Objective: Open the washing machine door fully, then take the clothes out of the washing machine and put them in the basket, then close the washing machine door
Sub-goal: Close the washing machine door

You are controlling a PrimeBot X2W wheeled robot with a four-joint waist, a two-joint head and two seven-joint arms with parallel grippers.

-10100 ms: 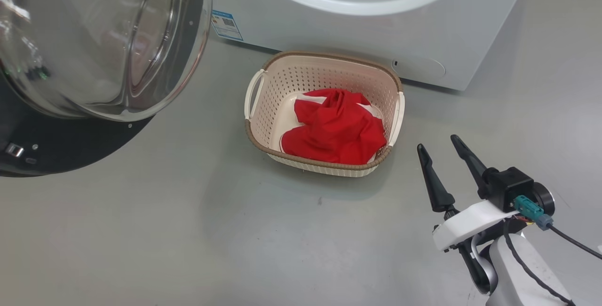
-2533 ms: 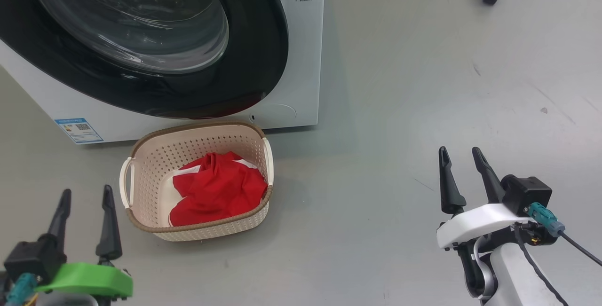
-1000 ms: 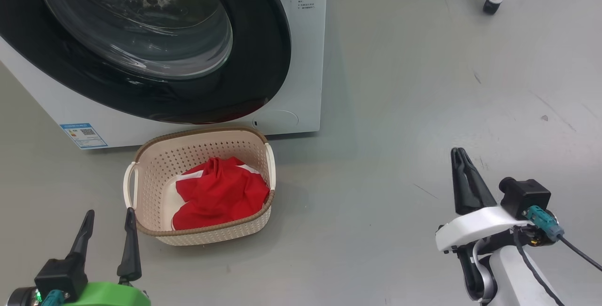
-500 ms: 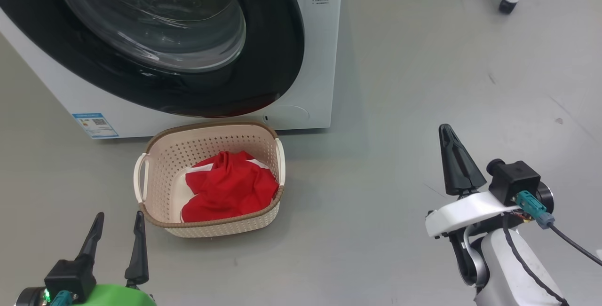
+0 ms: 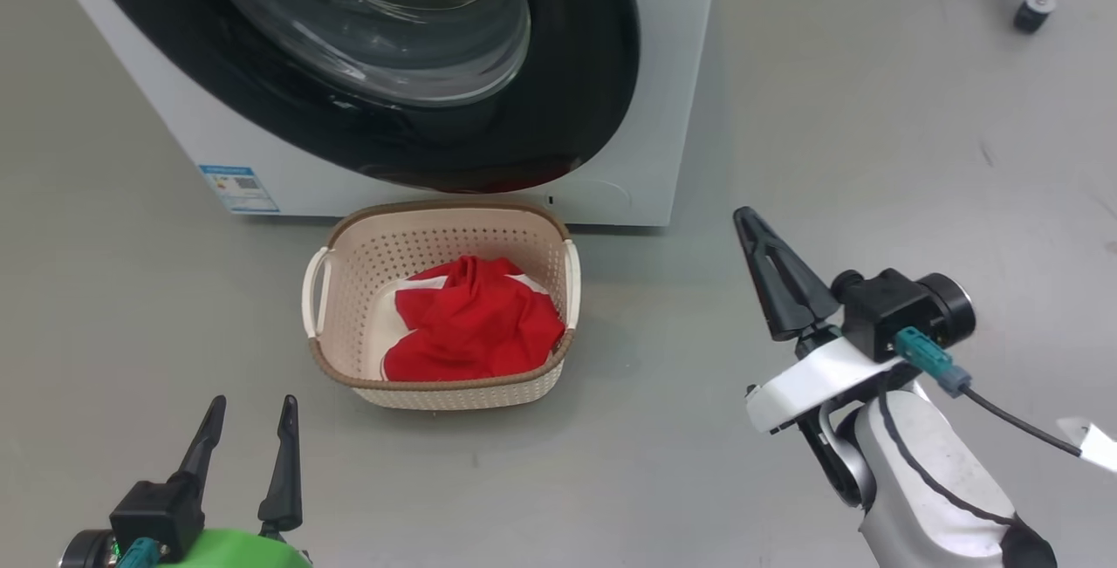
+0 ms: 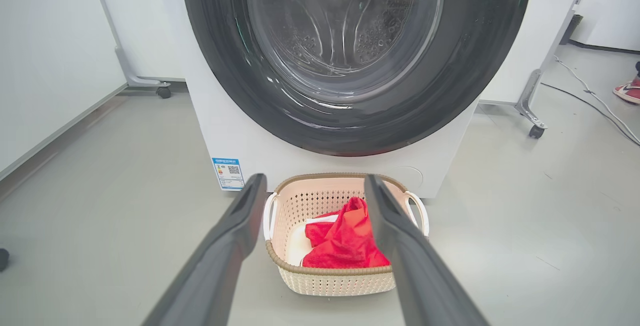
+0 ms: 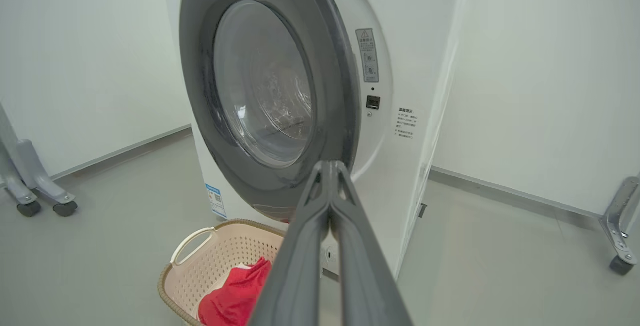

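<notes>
While the right hand (image 5: 743, 217) hangs closed, the basket (image 5: 359, 302) sits well left.

You're looking at a bare lab or test room, not a home laundry: the washing machine (image 6: 220, 130) stands alone on a plain grey floor (image 5: 873, 158) among blank white walls (image 7: 550, 65). In the left wrist view, at its three o'clock, you'll see a castered metal stand leg (image 6: 530, 95) and a loose cable (image 6: 595, 108) trailing across the floor.
</notes>
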